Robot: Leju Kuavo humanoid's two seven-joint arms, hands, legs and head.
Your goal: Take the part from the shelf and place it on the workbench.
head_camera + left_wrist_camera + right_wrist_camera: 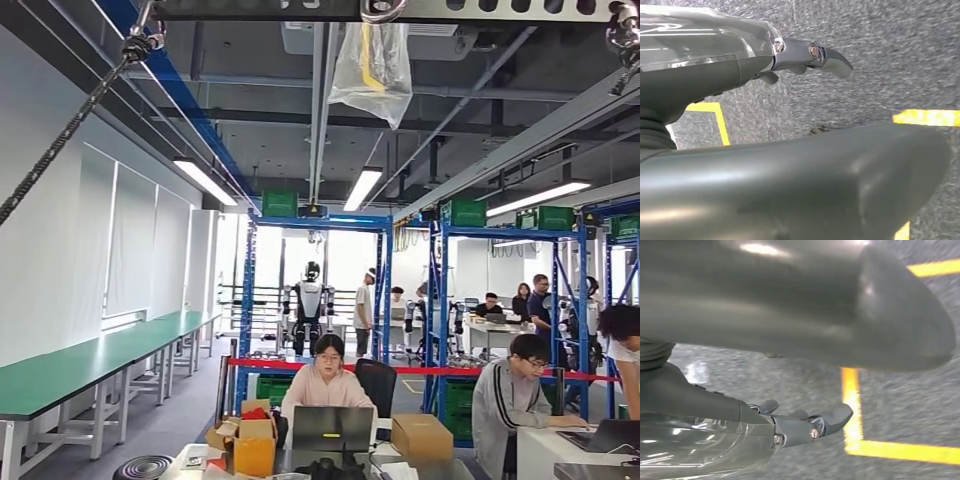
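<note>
- Part: not identifiable on any shelf; its place, heading and long axis cannot be told.
- Shelf racks (317,290): blue steel frames stand well ahead, beyond a desk where people sit at laptops, with green crates (279,203) on top.
- Workbench (83,365): a long green-topped run along the left wall.
- Left hand (806,55): hangs over grey carpet, fingers straight and apart, holding nothing.
- Right hand (806,427): the same, near yellow floor tape (900,450).
- Risk, as judged: with the target unseen, the robot may walk to the wrong rack or clip the desk and the people nearby.
</note>
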